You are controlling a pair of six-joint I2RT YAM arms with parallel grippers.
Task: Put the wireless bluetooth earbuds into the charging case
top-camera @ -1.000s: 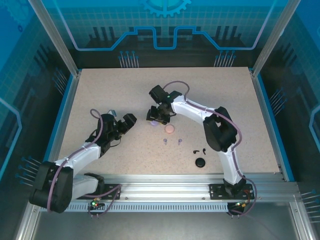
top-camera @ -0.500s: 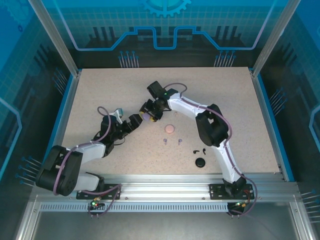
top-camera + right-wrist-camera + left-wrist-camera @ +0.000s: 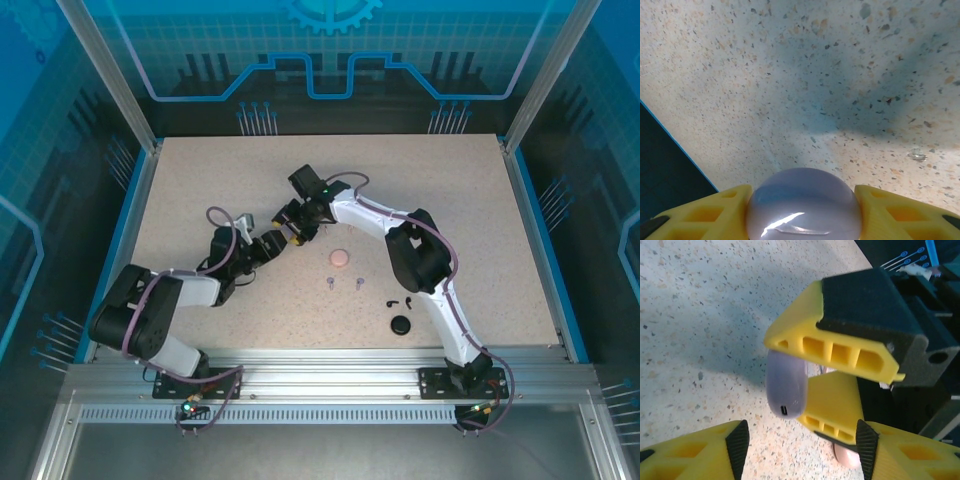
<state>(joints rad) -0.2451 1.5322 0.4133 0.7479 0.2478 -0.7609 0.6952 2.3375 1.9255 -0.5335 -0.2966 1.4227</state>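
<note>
The task seems barely begun: the left fingers (image 3: pixel 695 452) stand open just before the seemingly closed purple case (image 3: pixel 804 207), which the right fingers (image 3: pixel 705 212) grip over the middle of the surface (image 3: pixel 200 180), while the purple earbuds (image 3: pixel 330 283) and the black earbuds (image 3: pixel 407 298) lie loose nearer its near edge, not yet inserted.

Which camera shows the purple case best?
Right wrist: the purple case is big and round, right at the bottom, held between yellow fingers. Left wrist sees it edge-on, half hidden. From the top it's too tiny to make out.
</note>
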